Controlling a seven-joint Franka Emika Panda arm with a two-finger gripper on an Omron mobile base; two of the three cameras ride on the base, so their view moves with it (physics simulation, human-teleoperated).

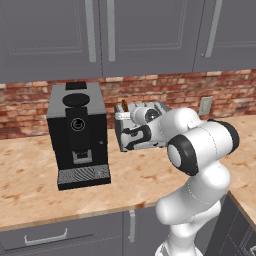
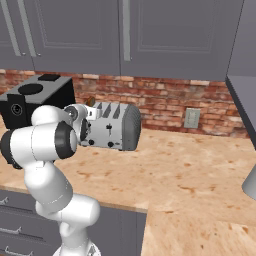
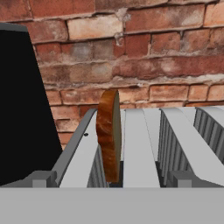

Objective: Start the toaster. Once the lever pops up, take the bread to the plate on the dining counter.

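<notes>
Bread [image 3: 108, 135] stands upright in the toaster [image 3: 140, 148] slot; released claw just before it.

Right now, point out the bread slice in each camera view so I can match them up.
Left base view: the bread pokes up at the toaster's top left corner, just right of the black coffee machine.
Right base view: a small brown tip above the toaster's left end, beside the arm.
Hand view: upright in the leftmost slot, centre of picture.
Shared landmark: the red brick wall behind the toaster.
</notes>
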